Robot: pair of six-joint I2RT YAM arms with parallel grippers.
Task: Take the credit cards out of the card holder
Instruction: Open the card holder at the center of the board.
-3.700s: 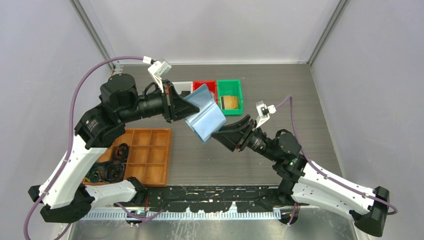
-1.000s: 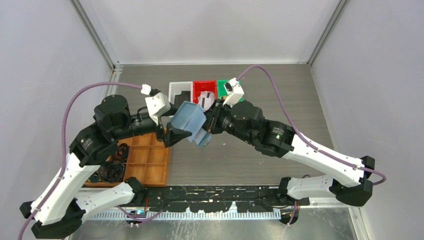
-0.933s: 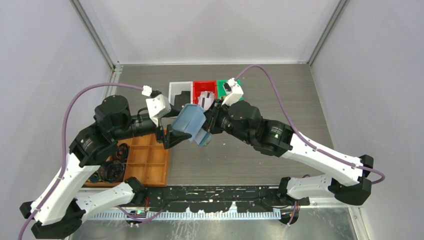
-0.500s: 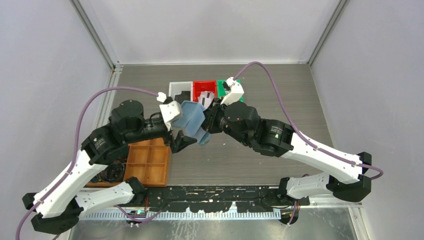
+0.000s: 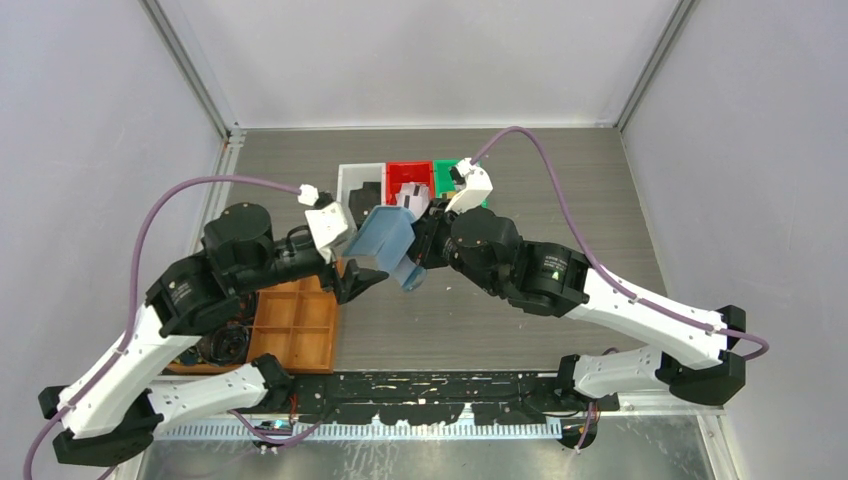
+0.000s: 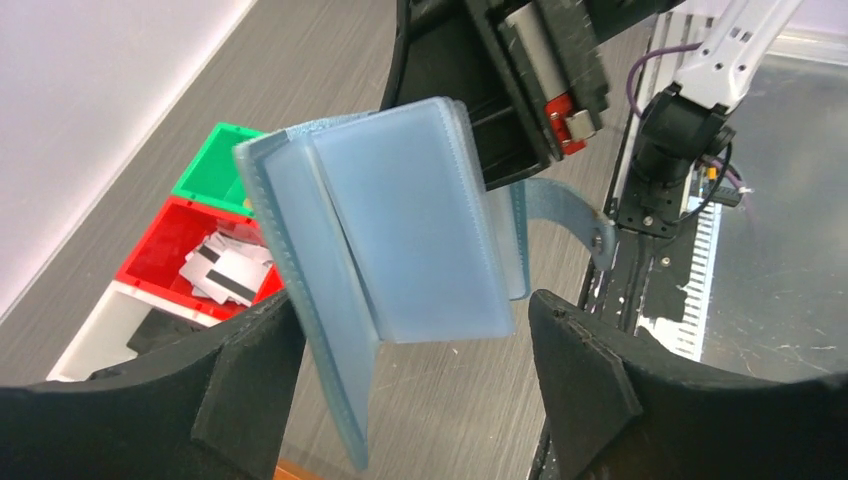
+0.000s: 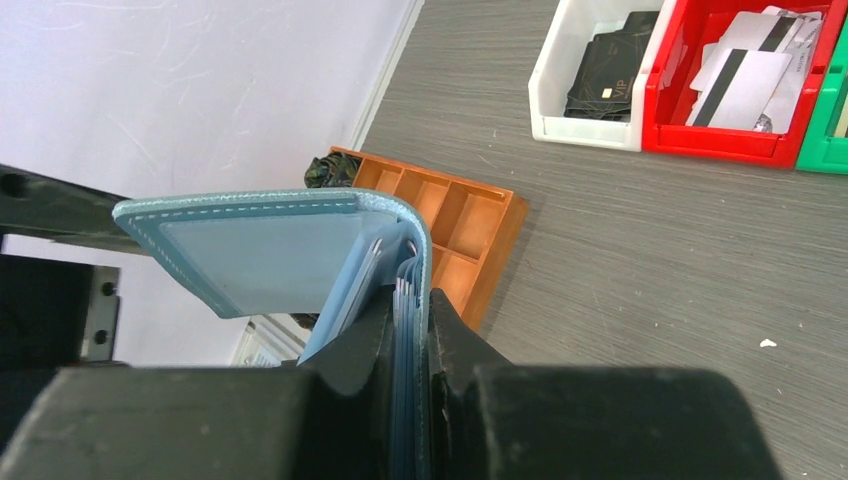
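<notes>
Top external showed the soft light-blue card holder [image 5: 388,238] held up over the grey table [image 5: 500,310], well apart from the walls. Left wrist had the left gripper [image 6: 415,330] spread wide, frosted sleeves fanned between its fingers. Right wrist showed the right gripper [image 7: 410,330] clamped on the stitched holder; striped white credit cards [image 7: 745,70] lay in the red bin [image 7: 720,143], black ones in the white bin [image 7: 560,80].
</notes>
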